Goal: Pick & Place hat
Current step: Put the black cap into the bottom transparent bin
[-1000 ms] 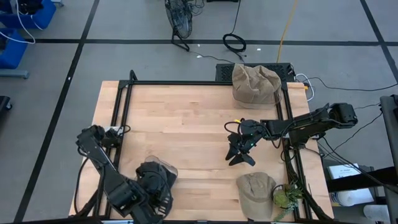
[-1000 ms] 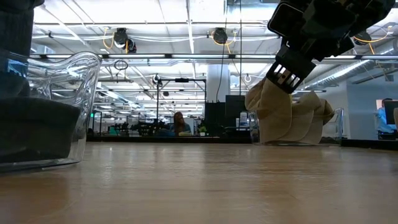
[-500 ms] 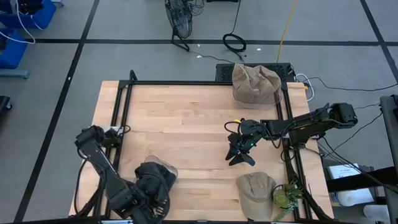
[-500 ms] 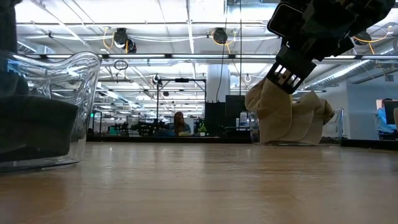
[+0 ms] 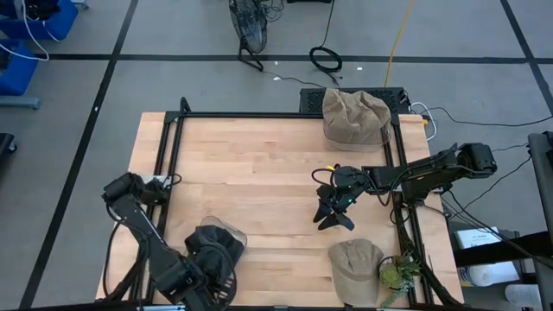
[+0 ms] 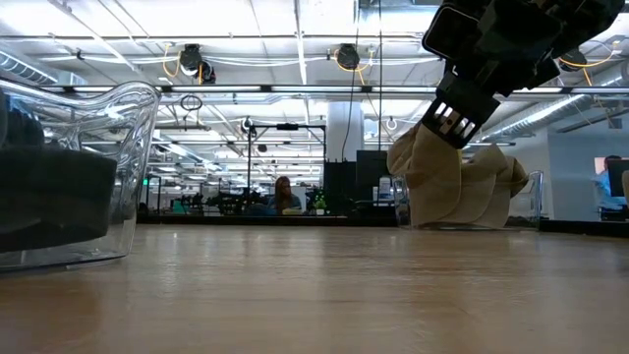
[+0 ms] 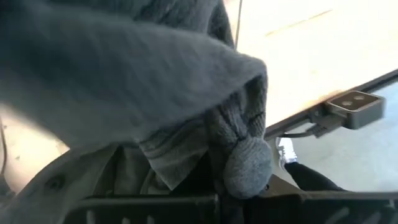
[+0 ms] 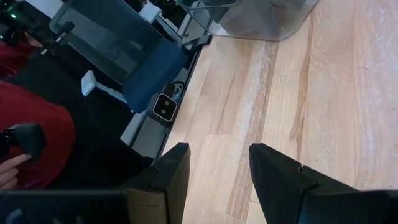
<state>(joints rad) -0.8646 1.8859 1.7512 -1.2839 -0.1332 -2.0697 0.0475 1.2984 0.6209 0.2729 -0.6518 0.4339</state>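
A dark grey knit hat (image 7: pixel 155 81) with a pompom (image 7: pixel 247 167) fills the left wrist view. In the low view the hat is a dark mass (image 6: pixel 49 197) inside a clear container (image 6: pixel 128 128) at the table's near left. My left gripper (image 5: pixel 212 259) is over that container (image 5: pixel 226 233). My right gripper (image 5: pixel 333 214) is open and empty above the table's right middle; its fingers (image 8: pixel 273 174) point down at bare wood. A tan cap (image 5: pixel 354 268) lies flat on the table near the near right corner.
A clear bin holding a crumpled tan hat (image 5: pixel 354 117) stands at the far right edge; it also shows in the low view (image 6: pixel 462 182). A small plant (image 5: pixel 399 272) sits beside the tan cap. A black frame (image 5: pixel 276 115) borders the table. A person in red (image 8: pixel 31 137) is beyond the table.
My left arm has drawn back a little toward the table's near edge and has left the top left of the low view. The dark hat stays in the clear container. My right gripper has kept still.
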